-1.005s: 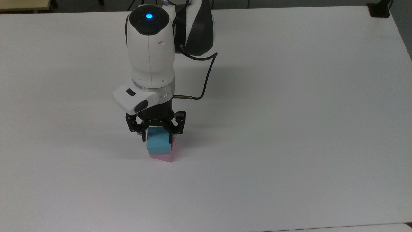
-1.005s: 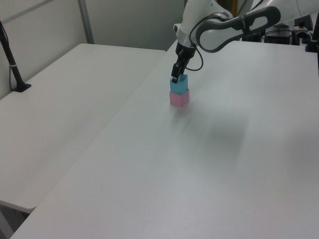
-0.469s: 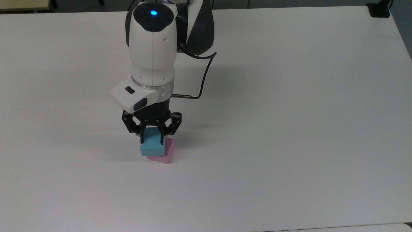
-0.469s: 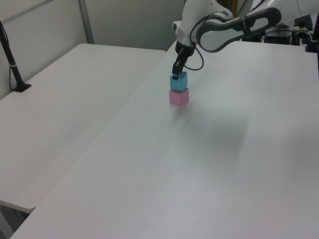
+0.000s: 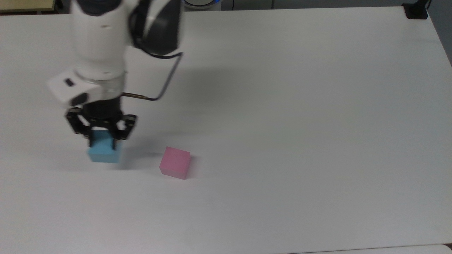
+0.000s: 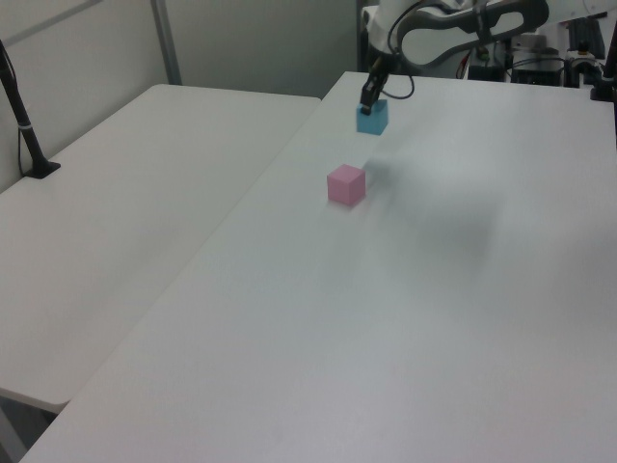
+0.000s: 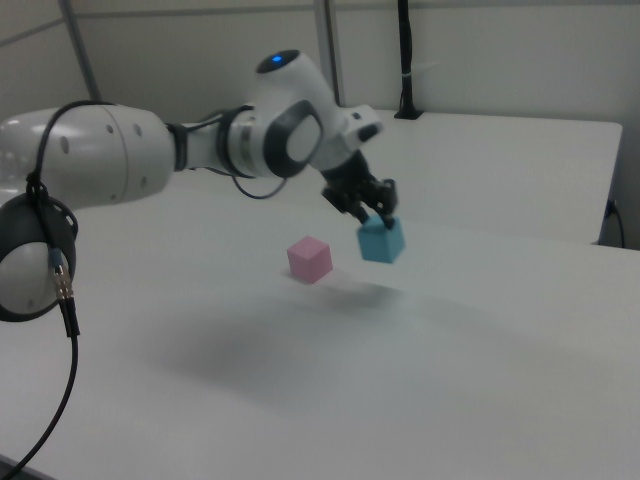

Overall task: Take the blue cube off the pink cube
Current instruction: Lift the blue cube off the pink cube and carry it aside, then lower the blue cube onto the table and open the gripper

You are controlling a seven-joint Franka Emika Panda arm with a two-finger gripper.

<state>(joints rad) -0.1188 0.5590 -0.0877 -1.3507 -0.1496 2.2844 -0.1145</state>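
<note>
My gripper [image 5: 101, 143] is shut on the blue cube [image 5: 104, 151] and holds it from above, over the table at the top view's left. The pink cube [image 5: 175, 162] sits alone on the white table [image 5: 300, 123], apart from the blue cube and to the top view's right of it. In the left view the blue cube [image 6: 372, 118] hangs in the gripper [image 6: 370, 101] beyond the pink cube [image 6: 346, 184]. In the right view the blue cube [image 7: 382, 240] hangs slightly tilted in the gripper [image 7: 376, 218], well above the table and to the right view's right of the pink cube [image 7: 309, 259].
A black cable [image 5: 162, 84] loops from the wrist. A black clamp mount [image 5: 416, 10] sits at the table's far right corner in the top view. A second white table [image 6: 125, 203] with a black post [image 6: 24, 125] stands at the left view's left.
The gripper lifted the blue cube off the pink cube and carried it to the top view's left. The pink cube stayed where it was.
</note>
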